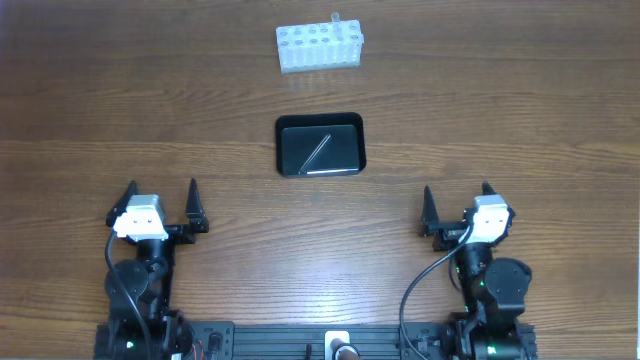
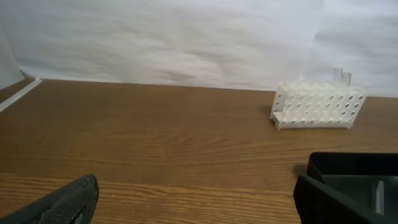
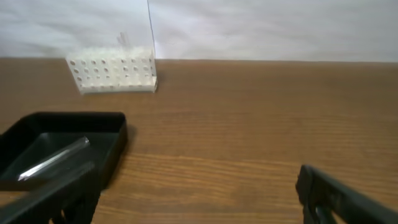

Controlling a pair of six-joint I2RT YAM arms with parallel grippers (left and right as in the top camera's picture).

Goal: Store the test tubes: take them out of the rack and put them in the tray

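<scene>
A white test tube rack stands at the far middle of the table, with two clear tubes sticking up toward its right end. The rack and its tubes show in the left wrist view, and the rack in the right wrist view. A black tray lies nearer; one tube lies in the tray. My left gripper stands open near the front left. My right gripper stands open near the front right. Both hold nothing.
The brown wooden table stretches wide on both sides of the rack and tray. A white backdrop rises behind the table's far edge. The arm bases sit on a black rail at the front.
</scene>
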